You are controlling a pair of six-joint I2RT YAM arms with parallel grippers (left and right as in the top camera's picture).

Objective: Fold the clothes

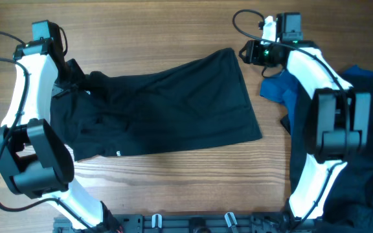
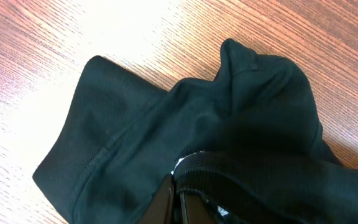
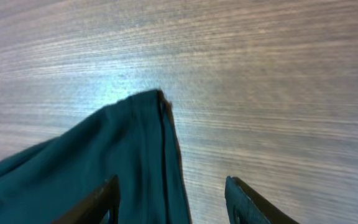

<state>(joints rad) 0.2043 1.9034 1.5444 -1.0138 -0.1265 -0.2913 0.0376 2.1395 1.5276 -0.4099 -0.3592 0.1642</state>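
- Black short-sleeved collared cloth shirt [image 1: 167, 103] lies spread on the wooden table [image 1: 186, 188], long axis running left to right.
- Left gripper [image 2: 176, 200] is pinched tight on the collar end.
- Right gripper [image 3: 171, 190] has its jaws apart, hovering by the hem corner [image 3: 148, 121]; it holds nothing and is the nearer arm there.

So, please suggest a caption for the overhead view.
Black shirt on wooden table: left end effector shut on its collar end, right end effector open at a hem corner.
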